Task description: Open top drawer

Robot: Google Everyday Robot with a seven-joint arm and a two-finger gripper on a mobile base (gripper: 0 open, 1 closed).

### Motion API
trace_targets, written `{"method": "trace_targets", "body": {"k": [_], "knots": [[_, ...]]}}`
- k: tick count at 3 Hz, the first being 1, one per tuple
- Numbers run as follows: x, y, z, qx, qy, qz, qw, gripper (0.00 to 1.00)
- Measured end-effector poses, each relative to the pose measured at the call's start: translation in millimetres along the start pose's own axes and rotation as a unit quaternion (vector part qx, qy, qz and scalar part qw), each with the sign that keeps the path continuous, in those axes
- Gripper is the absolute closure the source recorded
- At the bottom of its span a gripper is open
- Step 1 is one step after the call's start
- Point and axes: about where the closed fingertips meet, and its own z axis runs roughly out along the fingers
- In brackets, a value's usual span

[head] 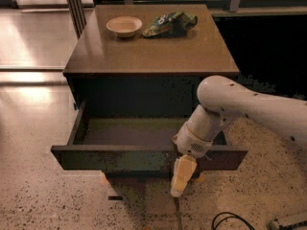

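Observation:
The top drawer (115, 159) of the dark wooden cabinet stands pulled out, its wide scratched front facing me and its shallow grey-brown tray (129, 133) empty. My white arm reaches in from the right. My gripper (181, 178) hangs down over the drawer front's right half, its pale yellow fingers (182, 174) pointing at the floor just in front of the front panel.
On the cabinet top (144, 51) lie a small pale bowl (124, 26) and a crumpled green bag (171, 23). A black cable (230, 220) lies on the speckled floor at the lower right. A dark post (74, 8) stands behind the cabinet's left corner.

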Motion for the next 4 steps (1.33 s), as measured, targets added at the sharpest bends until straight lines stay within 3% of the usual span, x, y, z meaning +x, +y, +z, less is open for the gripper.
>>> {"method": "trace_targets", "body": {"k": [1, 4], "knots": [[3, 27, -1, -0.010, 0.006, 0.015, 0.9998, 0.00], [12, 43, 9, -0.030, 0.009, 0.021, 0.9993, 0.00]]}}
